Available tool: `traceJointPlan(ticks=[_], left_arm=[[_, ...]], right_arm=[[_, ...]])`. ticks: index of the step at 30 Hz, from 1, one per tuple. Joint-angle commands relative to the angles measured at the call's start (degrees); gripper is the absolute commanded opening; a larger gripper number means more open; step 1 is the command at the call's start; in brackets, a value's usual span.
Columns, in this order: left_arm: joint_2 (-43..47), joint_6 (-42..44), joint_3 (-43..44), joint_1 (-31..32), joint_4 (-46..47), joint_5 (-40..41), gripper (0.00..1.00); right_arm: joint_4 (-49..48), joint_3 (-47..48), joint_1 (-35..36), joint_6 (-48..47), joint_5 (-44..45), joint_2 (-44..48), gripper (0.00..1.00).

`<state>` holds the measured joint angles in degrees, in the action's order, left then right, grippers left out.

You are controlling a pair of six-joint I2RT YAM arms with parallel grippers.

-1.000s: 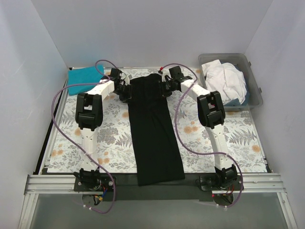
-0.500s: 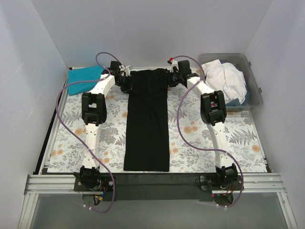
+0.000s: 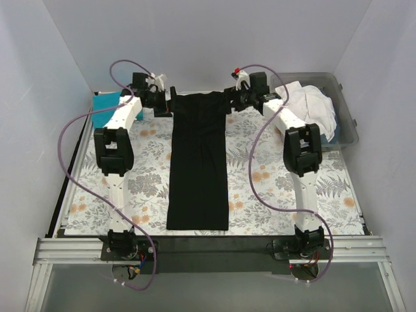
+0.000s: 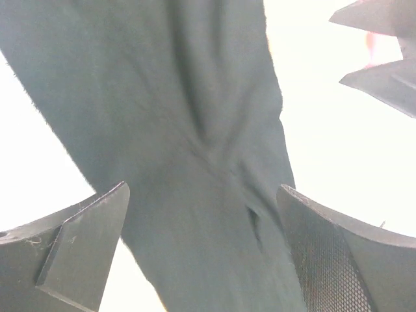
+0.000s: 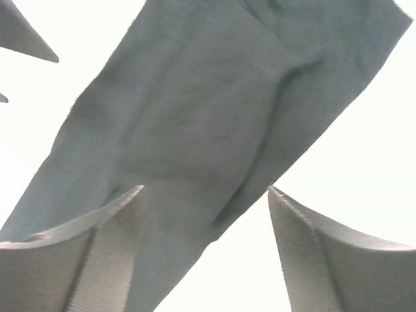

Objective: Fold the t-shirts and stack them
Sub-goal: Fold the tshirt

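at the far left corner a folded teal-blue cloth t-shirt point(image 3: 104, 117) lay flat on the floral-patterned table cloth point(image 3: 273, 188), partly covered by the left arm. the left gripper point(image 3: 167, 104) sat at the far left corner of the long, narrow black cloth t-shirt point(image 3: 198, 169). in the left wrist view its fingers point(image 4: 84, 240) stood apart with the black fabric filling the space between them, and they no longer pinched it. the black t-shirt ran as a straight strip down the middle of the table. its far edge lay flat on the table, let go by the two open grippers. its near hem lay flat near the front edge of the floral cloth. the right gripper point(image 3: 232, 103) was above the shirt's far right corner. in the right wrist view its fingers point(image 5: 97, 253) were also spread. the fabric showed behind the finger on the left of that view, and a bright gap showed before the other finger, and it no longer held the shirt either. at the far right a crumpled white cloth t-shirt point(image 3: 312, 107) was heaped inside a clear grey plastic tub point(image 3: 349, 127), well apart from the black one.
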<state>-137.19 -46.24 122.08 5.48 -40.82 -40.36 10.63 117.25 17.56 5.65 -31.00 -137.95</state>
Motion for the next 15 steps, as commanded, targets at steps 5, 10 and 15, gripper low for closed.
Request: traceJointPlan(ticks=[5,10,15], left_arm=[[36.52,11.5,-20.54,-9.07,8.56,-14.66,0.98],[55.78,26.93,-36.73,-9.52,0.35,-8.76,0.98],[70.86,59.92,-52.97,-6.27,-25.17,-6.94,0.96]], right_arm=[[8.7,-15.95,6.16,-23.8,1.12,36.72,0.98],[20.36,-27.95,10.11,-34.81,-0.46,51.71,0.98],[31.62,-47.49,19.94,-48.34,3.67,63.32,0.98]])
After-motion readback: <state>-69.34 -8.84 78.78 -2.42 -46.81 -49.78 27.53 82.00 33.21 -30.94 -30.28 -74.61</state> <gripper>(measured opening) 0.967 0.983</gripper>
